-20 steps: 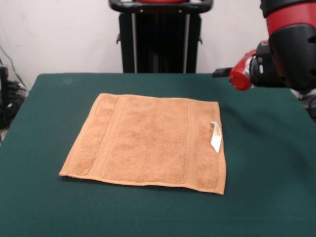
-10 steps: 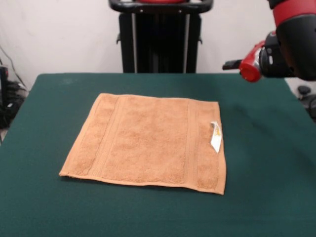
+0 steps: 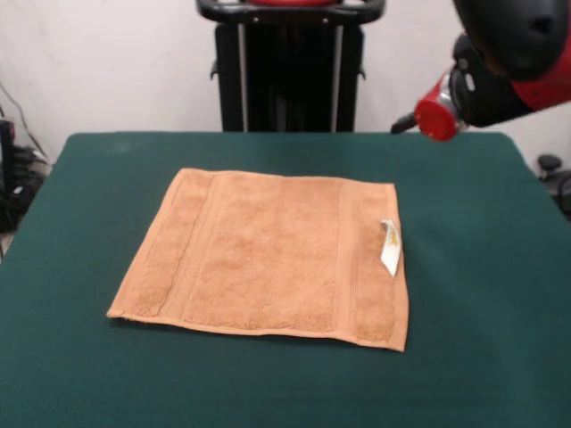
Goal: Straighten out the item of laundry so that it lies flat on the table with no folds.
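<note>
The tan-orange towel (image 3: pixel 268 257) lies spread flat on the dark green table (image 3: pixel 482 294), a little left of the middle. Woven border bands run near its left and right ends. A small white tag (image 3: pixel 390 247) lies on its right end. No fold shows, and the front edge lifts only slightly. Part of my red and black arm (image 3: pixel 500 67) hangs above the table's far right corner, well clear of the towel. The gripper itself shows too.
The black pedestal (image 3: pixel 290 67) stands behind the table's far edge, in the middle. Cables and dark gear (image 3: pixel 13 169) sit off the table's left side. A white wall is behind.
The arm at the upper right has swung and risen, with its red cap turning toward the camera. The towel has not moved.
</note>
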Controlling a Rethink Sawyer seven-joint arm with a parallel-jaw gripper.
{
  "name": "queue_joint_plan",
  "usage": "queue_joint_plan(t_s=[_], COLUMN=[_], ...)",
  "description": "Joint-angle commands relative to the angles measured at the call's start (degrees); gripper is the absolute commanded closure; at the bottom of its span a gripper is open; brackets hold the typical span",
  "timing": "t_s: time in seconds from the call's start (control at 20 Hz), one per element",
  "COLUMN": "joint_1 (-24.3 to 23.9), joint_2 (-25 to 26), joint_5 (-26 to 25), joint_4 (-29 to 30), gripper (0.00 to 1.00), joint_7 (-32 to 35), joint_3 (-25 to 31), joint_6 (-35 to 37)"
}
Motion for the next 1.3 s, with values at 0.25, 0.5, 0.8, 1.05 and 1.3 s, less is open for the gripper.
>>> queue_joint_plan(t_s=[0.25, 0.5, 0.8, 1.05, 1.3], joint_1=[-9.9, -12.7, -14.8, -15.7, -16.5], joint_2=[-9.2, -5.4, 2.7, 7.1, 11.3], joint_5=[0.5, 0.6, 0.8, 1.1, 2.0], joint_4=[-3.4, -11.2, -21.9, -28.1, -33.6], gripper=[1.0, 1.0, 1.0, 1.0, 1.0], joint_7=[1.0, 7.1, 12.4, 19.1, 21.0], joint_3=[3.8, 3.7, 4.3, 3.1, 3.3], joint_6=[-17.5, -20.7, -24.5, -28.9, -30.3])
